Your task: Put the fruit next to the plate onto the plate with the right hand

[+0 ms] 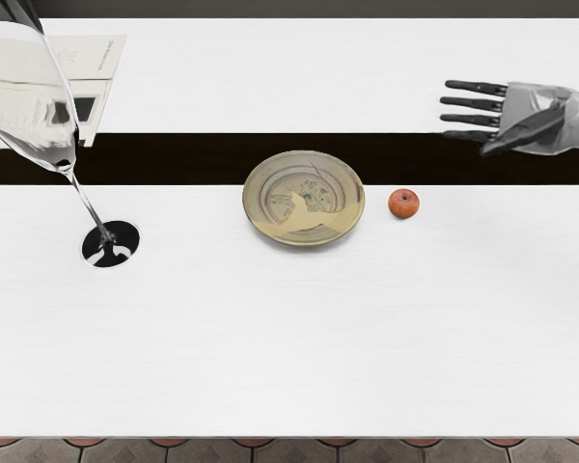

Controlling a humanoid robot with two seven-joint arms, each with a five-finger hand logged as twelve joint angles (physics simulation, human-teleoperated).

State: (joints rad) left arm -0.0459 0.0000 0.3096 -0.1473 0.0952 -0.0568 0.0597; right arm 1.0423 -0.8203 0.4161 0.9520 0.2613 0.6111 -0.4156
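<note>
The small red fruit (403,204) sits on the white bench (289,328) at the plate's 3 o'clock, just beside the rim but not touching it. The round tan plate (303,198) shows its whole painted face. At the fruit's 1 o'clock, well apart and above the dark gap, the right hand (510,117) hovers, its fingers (473,102) spread straight, clasping nothing. At the plate's 9 o'clock a tilted wine glass (39,106) is cut off by the frame, partly hiding a pale booklet (92,60).

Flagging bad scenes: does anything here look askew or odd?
Yes: the wine glass on the left leans sharply, its stem slanting up-left from its foot. Plate, fruit and open right hand look normal.
</note>
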